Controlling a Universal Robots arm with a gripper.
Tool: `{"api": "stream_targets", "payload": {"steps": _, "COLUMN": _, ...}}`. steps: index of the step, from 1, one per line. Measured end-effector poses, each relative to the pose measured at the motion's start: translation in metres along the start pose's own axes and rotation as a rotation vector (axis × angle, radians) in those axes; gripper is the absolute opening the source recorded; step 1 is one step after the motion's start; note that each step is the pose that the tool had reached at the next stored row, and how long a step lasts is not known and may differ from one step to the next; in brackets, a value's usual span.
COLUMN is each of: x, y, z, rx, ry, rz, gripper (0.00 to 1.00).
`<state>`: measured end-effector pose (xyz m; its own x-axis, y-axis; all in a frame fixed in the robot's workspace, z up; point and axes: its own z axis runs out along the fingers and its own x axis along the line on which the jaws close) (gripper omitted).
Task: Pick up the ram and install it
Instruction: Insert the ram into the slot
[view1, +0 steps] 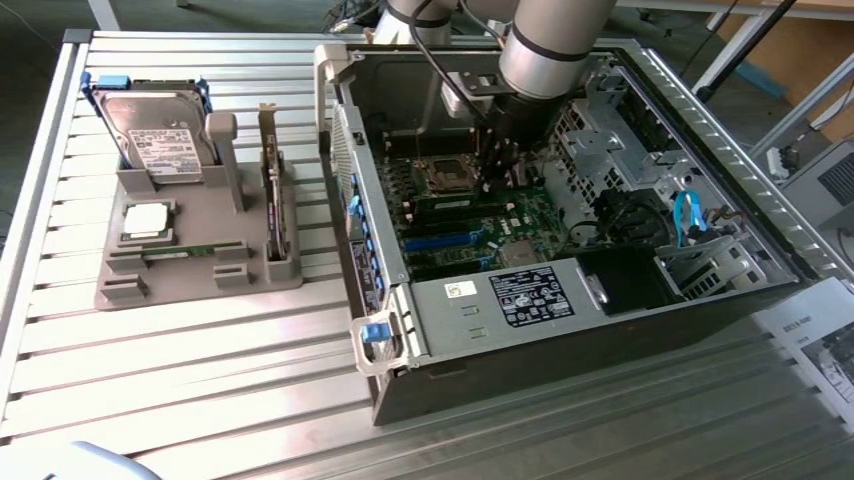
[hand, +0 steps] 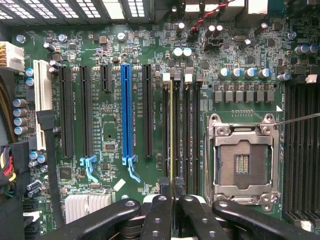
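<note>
- Ram shows edge-on in the wrist view as a thin yellow-green line. It runs along the bank of dark memory slots, between the long blue slot and the open processor socket.
- Tool is clamped on the ram, with fingers pressed together against its two faces.
- In the exterior view the arm reaches down into the open computer case on the worktop. Tool sits low over the green board, just beside the socket.
- Gray holder with the hard drive stands well apart, at the exterior view's left.
- Step in hand, as I read it, is seating the ram. I cannot tell whether its lower edge is already in a slot or just above one.
- To do it well:
  - Keep the ram upright and parallel to the slots.
  - Centre it over one slot, not straddling two neighbours.
  - Check that the white end clips are swung out.
  - Press straight down without twisting.
  - Watch that both ends sink evenly.
- Risk, by my judgement, is that a sideways load could bend the thin board or scrape the next slot.
</note>
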<state>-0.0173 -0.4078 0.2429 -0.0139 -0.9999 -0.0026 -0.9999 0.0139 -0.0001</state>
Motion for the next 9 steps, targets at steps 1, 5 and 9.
{"api": "stream_targets", "payload": {"steps": 1, "x": 0.0000, "y": 0.0000, "z": 0.0001, "rx": 0.0000, "ry": 0.0000, "rz": 0.000, "gripper": 0.12}}
{"api": "stream_targets", "payload": {"steps": 5, "x": 0.0000, "y": 0.0001, "z": 0.0014, "rx": 0.0000, "ry": 0.0001, "rz": 0.000, "gripper": 0.12}}
{"api": "stream_targets", "payload": {"steps": 9, "x": 0.0000, "y": 0.0001, "z": 0.0015, "rx": 0.0000, "ry": 0.0001, "rz": 0.000, "gripper": 0.12}}
